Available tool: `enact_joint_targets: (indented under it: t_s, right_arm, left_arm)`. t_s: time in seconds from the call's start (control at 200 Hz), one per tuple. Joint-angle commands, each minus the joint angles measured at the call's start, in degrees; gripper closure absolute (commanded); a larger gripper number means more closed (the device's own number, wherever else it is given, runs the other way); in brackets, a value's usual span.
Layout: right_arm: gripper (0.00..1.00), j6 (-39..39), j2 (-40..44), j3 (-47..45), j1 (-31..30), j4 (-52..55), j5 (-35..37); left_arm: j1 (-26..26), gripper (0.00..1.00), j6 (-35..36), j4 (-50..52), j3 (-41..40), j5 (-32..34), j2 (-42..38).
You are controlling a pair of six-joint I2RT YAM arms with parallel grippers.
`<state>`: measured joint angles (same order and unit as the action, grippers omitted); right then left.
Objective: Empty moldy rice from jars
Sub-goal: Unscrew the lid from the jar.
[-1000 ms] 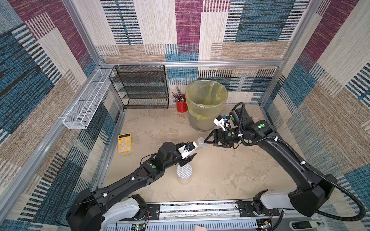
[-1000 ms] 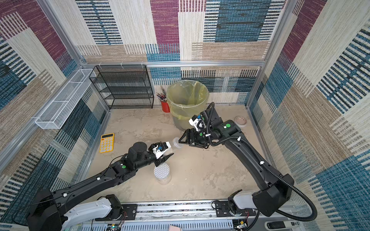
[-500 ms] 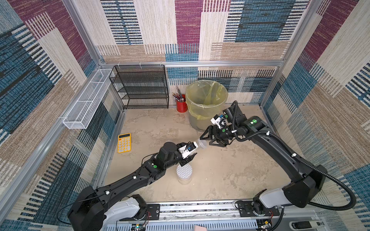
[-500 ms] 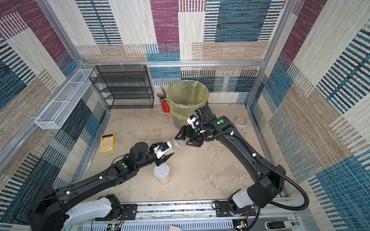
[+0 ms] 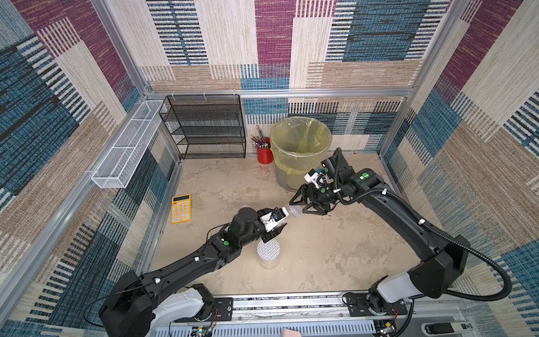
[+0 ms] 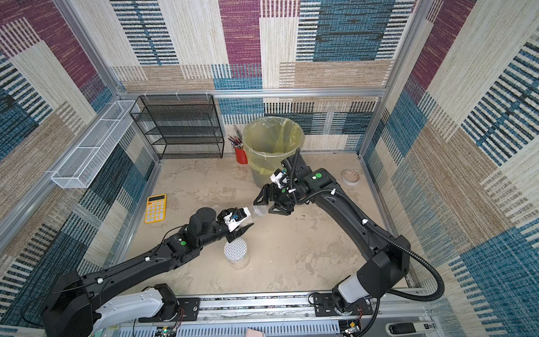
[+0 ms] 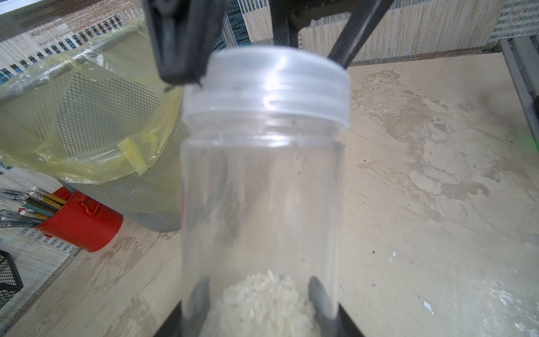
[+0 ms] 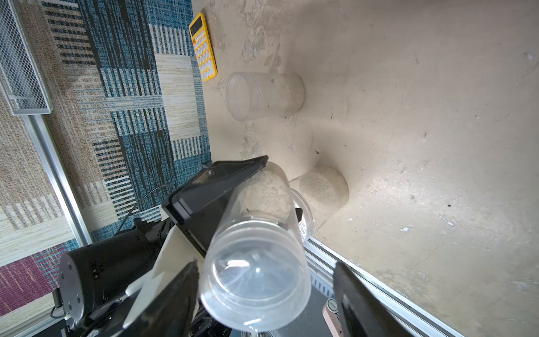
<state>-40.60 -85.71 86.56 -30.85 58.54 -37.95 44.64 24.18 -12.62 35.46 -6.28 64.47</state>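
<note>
Two black arms meet near the middle of the table (image 5: 335,248) in both top views. The left gripper (image 5: 281,218) is clamped tight on the bottom end of a clear jar (image 5: 293,211). The jar is held up off the table and lies almost on its side. Its bottom points to 9 o'clock and its lid (image 7: 277,81) points to 3 o'clock.

Some moldy rice (image 7: 262,303) sits in a small white heap at the bottom end of the jar, right between the left gripper's fingers (image 7: 198,300). The rest of the jar looks clear. The lid is on.

The right gripper (image 5: 297,207) comes in from 3 o'clock, and its jaws stand wide apart around the lid. In the right wrist view, one of its fingers (image 8: 180,291) is just beside the lid. I cannot tell if it touches. The other finger is well off to the side.

From the held jar, the big bin (image 5: 291,163) with the yellow bag is at about 12 o'clock. A red cup (image 5: 264,154) of pencils stands just beside the bin, at its 9 o'clock. A yellow calculator (image 5: 181,208) lies at 9 o'clock, near the wall. The grid-lid jar (image 5: 268,253) stands at about 7 o'clock, near the left gripper. A third jar (image 8: 262,96) shows in the right wrist view, near the calculator.
</note>
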Motion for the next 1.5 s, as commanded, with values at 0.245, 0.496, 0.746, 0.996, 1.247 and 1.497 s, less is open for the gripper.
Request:
enact_joint_targets:
  t_s: [0.245,0.496,0.746,0.996,1.247,1.497]
  right_arm:
    - [0.35,2.83,-2.41,3.35,-0.44,1.13,-1.16]
    - [0.46,4.96,-1.65,0.56,-0.61,-0.12,-1.70]
    - [0.55,15.37,-0.82,-1.40,-0.61,-4.83,-2.56]
    - [0.56,27.09,2.28,-8.78,-0.53,-20.54,-9.99]
    - [0.62,47.63,-2.55,1.40,-0.53,-10.15,-16.98]
    - [0.60,57.09,-3.47,1.66,-0.46,-6.00,-21.57]
  left_arm:
    - [0.01,1.00,0.82,-1.73,0.30,0.20,-0.04]
    - [0.01,1.00,0.47,-1.53,0.62,-0.13,0.04]
    - [-0.25,1.00,-1.31,-1.84,-0.22,-3.12,-1.59]
    - [-0.52,1.00,-2.91,-0.97,0.77,-7.95,-0.42]
    - [-0.69,1.00,-2.32,1.62,2.77,-9.08,-0.14]
    - [-0.76,1.00,-2.10,2.40,2.81,-8.42,-0.57]
